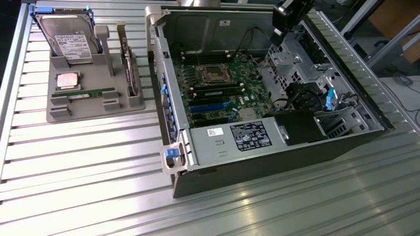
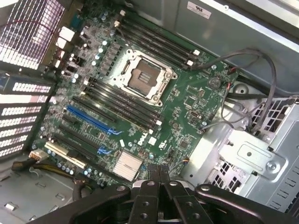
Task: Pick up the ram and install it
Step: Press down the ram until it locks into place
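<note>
The gripper (image 2: pixel 158 173) hangs over the open computer case (image 1: pixel 367 129), above the motherboard (image 2: pixel 187 100); its fingers are pressed together with nothing between them, so no ram is held. In the exterior view a ram (image 1: pixel 220 92) already sits in a slot on the motherboard just beside the empty processor socket (image 2: pixel 142 77); this reading is a judgement, as the wrist view does not confirm it clearly. The other ram (image 1: pixel 84 92) lies on edge in a groove of the grey parts tray (image 1: pixel 62 115), in its front half, just in front of the silver processor chip (image 1: pixel 68 79). To do the pick-up well, the fingers should part before descent, straddle the stick across its thin faces near mid-length, and lift straight up so it does not bind in the groove. For seating, align the stick parallel with the black slots beside the socket and press evenly. Contents of the tray: a hard drive (image 1: pixel 67 38) upright at the rear edge, the processor chip in the middle, the ram in front, and an expansion card (image 1: pixel 129 69) on edge along the side nearest the case. The case holds the motherboard, a power supply (image 1: pixel 239 137) at its front edge and a drive cage (image 1: pixel 287 61) along the exterior view's right.
</note>
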You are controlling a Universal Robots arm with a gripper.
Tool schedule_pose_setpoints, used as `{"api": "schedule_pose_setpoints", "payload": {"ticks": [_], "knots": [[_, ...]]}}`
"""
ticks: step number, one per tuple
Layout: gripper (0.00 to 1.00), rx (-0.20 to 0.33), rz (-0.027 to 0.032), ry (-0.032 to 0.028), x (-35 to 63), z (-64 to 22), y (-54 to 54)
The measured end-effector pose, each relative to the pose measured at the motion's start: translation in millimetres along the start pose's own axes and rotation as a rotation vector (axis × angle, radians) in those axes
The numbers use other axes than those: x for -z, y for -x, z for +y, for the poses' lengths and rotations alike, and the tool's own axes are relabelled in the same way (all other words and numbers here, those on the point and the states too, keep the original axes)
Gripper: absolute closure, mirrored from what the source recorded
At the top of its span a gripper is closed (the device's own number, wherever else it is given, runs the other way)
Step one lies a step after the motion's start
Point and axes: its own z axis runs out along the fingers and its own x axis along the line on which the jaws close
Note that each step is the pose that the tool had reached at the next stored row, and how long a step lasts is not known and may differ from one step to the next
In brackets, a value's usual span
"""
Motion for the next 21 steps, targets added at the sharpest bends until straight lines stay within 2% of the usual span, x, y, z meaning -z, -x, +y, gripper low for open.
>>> {"api": "schedule_pose_setpoints", "payload": {"ticks": [1, 2, 11, 13, 17, 19, 21], "knots": [[0.89, -0.015, -0.0047, 0.0102, -0.2, 0.0, 0.0], [0.89, -0.027, -0.0064, 0.0141, -0.5, 0.1, 0.0], [0.89, -0.195, -0.0064, 0.0249, -2.7, 0.0, 0.2], [0.89, -0.26, -0.0064, 0.0291, -3.5, 0.0, 0.2], [0.89, -0.329, -0.0063, 0.0335, -4.4, 0.0, 0.3], [0.89, -0.386, -0.0064, 0.0371, -5.0, 0.1, 0.3], [0.89, -0.393, -0.0064, 0.0377, -5.0, -0.1, 0.7]]}}
